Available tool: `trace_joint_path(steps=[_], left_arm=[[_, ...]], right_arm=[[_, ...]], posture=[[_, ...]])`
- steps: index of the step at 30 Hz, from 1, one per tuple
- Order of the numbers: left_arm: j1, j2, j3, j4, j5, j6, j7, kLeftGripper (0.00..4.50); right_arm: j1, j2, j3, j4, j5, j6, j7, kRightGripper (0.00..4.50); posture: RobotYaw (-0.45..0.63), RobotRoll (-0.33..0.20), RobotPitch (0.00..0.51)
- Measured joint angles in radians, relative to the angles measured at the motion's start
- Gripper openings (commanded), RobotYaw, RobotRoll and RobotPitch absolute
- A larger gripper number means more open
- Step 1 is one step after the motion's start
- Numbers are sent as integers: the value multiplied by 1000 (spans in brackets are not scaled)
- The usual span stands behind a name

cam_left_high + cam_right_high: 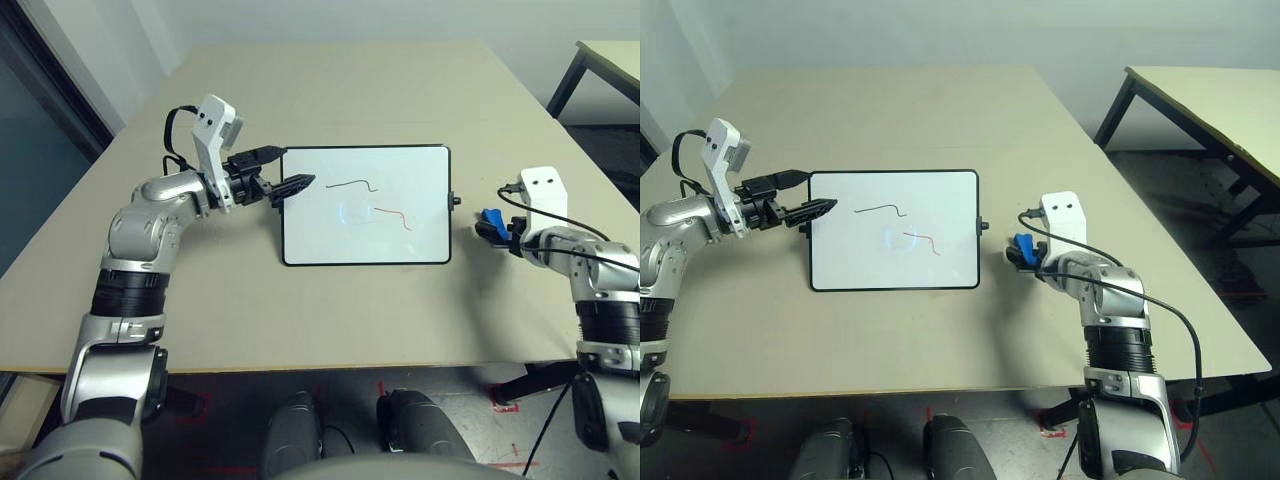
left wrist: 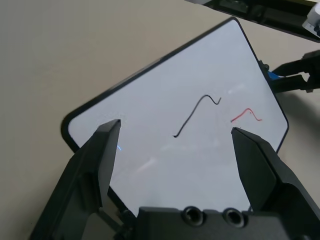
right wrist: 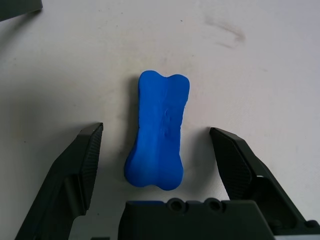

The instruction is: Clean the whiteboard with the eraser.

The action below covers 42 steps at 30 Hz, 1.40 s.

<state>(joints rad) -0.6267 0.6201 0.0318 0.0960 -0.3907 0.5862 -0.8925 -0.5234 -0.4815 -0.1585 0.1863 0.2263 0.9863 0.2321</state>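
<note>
Beige tabletop [image 1: 380, 320] surrounds my whiteboard [image 1: 370, 240], with a second table [image 1: 620, 65] off beyond its right side. My left gripper [image 1: 290, 168] hangs over the board's left edge, fingers wide, empty. The right wrist view adds the bone-shaped eraser [image 3: 158, 132], right of the board, between my right gripper's [image 3: 157, 127] spread fingers, untouched.

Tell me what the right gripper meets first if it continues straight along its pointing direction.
The eraser probably comes first: it lies between the right gripper's open jaws, though its depth is hard to judge.
</note>
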Motion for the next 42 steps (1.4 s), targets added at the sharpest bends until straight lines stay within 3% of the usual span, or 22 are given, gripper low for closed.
trace_joint_path(steps=[7,11,17,21,25,33,42], left_arm=[[6,-15,-10,-13,-2,13,-6,4500],[5,-23,-16,-13,-2,13,-10,4500],[-3,-32,-34,-12,-1,14,-29,4500],[-9,-45,-73,-9,2,18,-55,4500],[-26,-49,-92,15,9,15,-66,4500],[-51,-53,-97,36,16,3,-82,4500],[-51,-59,-109,25,16,8,-83,4500]], right_arm=[[-4,13,-12,4,-23,3,-45,1613],[-6,15,-17,-3,-27,6,-56,639],[-30,2,-16,-9,-29,-7,-42,573],[-205,-66,6,-129,9,5,69,573],[-289,-93,76,-260,61,63,184,573],[-172,-68,286,-389,120,205,274,573],[-96,-53,393,-415,113,244,278,573]], posture=[[-135,0,65],[-142,0,63],[-170,0,64],[-183,0,61],[-183,0,59],[-169,0,67],[-153,0,83]])
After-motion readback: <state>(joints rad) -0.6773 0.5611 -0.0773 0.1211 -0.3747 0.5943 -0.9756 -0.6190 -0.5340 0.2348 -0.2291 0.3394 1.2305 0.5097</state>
